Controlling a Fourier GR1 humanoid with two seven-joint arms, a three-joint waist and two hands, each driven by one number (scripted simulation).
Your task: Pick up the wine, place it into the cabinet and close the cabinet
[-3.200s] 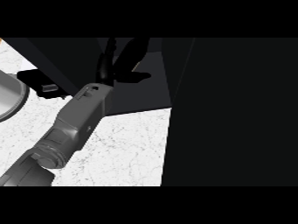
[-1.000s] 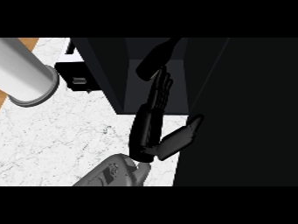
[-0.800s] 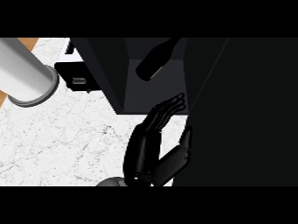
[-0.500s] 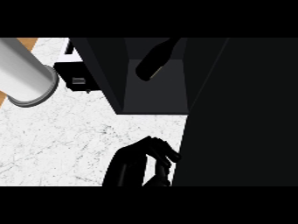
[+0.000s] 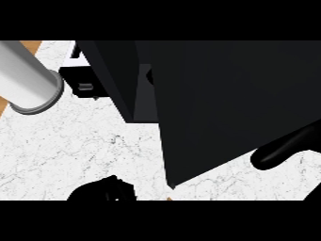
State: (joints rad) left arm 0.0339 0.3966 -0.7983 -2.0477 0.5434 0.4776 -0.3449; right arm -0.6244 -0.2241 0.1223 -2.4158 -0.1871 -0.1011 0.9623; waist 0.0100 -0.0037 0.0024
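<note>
The cabinet door hangs partly across the opening, I'd guess because the wine is already inside, though I cannot see it. The right hand lies at the door's lower edge; how open it is I cannot tell. Left of the door's lower left corner, the left hand looks bunched, holding nothing.

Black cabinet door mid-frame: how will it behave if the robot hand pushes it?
The cabinet door reads as one flat, straight-edged slab, so it probably swings stiffly, without flexing. It fills much of the view, so likely heavy for a push. Its face looks smooth and featureless; the right robot hand beside it might slide.
</note>
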